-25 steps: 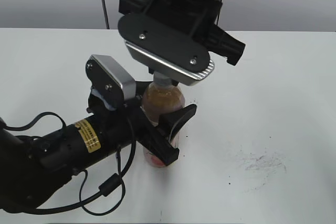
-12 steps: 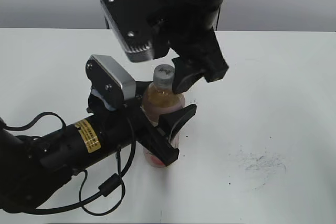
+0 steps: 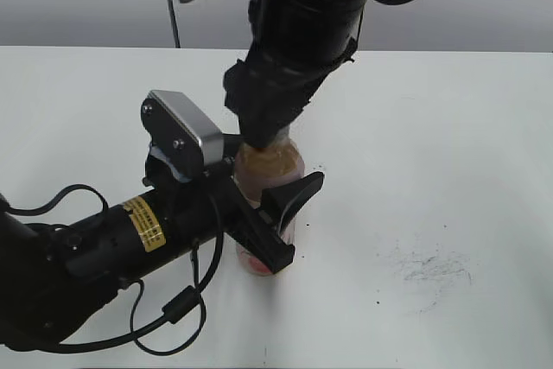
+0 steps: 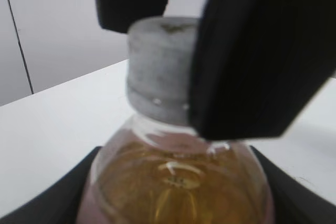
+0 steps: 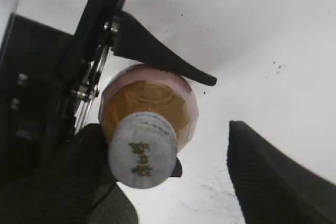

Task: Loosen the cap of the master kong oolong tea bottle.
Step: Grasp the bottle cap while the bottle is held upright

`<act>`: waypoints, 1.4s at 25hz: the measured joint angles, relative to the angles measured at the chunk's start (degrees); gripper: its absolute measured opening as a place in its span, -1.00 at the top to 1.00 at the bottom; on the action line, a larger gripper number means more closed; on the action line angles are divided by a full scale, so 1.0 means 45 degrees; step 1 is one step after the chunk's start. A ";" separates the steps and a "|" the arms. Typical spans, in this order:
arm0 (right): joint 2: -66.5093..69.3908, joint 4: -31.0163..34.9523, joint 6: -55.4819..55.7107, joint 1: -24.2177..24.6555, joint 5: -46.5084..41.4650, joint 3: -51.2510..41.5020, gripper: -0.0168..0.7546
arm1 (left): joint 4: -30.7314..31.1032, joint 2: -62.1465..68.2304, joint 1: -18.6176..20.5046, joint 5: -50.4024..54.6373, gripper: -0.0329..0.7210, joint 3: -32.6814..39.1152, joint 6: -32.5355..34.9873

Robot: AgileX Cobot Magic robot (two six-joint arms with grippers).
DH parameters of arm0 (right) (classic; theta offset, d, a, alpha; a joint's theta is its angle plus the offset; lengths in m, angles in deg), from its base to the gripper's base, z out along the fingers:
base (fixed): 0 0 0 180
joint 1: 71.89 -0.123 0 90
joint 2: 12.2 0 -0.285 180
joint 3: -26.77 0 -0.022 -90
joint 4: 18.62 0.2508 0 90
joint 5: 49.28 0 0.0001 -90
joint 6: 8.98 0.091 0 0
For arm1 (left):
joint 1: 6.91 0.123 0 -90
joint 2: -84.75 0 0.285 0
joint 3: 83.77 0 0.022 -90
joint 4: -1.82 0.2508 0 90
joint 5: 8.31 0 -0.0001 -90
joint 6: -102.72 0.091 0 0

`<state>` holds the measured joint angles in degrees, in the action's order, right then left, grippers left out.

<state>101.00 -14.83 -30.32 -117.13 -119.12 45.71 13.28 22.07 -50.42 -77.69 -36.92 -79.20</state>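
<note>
Now the cap [image 5: 142, 152] sits between the right hand's [image 5: 173, 177] spread fingers, ungripped.

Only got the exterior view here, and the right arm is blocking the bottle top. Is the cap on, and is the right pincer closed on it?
Observer: In the left wrist view the cap sits on the neck of the bottle.
Operator: Right pincer gripping it?
Observer: No. The right wrist view shows the right pincer open. One finger is close beside the cap, contact unclear. The other finger is well clear, with bare table between.
Operator: Left side holding?
Observer: In the left wrist view the left pincer has a finger on each side of the bottle's shoulder, just below the neck.
</note>
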 joint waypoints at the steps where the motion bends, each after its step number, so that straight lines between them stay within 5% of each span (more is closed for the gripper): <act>1: 0.0000 0.0024 0.0801 0.0000 0.0000 0.0000 -0.48 | 0.0000 0.0000 0.0000 0.0000 -0.27 0.0000 0.0000; 8: 0.0000 0.0445 0.3792 0.0000 0.0000 0.0000 -0.25 | 0.0000 0.0000 0.0000 0.0000 -0.27 0.0000 0.0013; 16: 0.0000 0.0551 0.3494 0.0000 0.0000 0.0000 0.24 | 0.0000 0.0000 0.0000 0.0000 -0.27 0.0000 0.0049; 35: 0.0000 0.0723 -0.9509 0.0000 -0.0051 0.0000 0.24 | 0.0025 0.0000 0.0000 0.0000 -0.27 0.0000 0.0103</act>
<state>101.00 -11.58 -73.11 -117.13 -119.36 45.71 13.39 22.07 -50.42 -77.69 -36.92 -78.73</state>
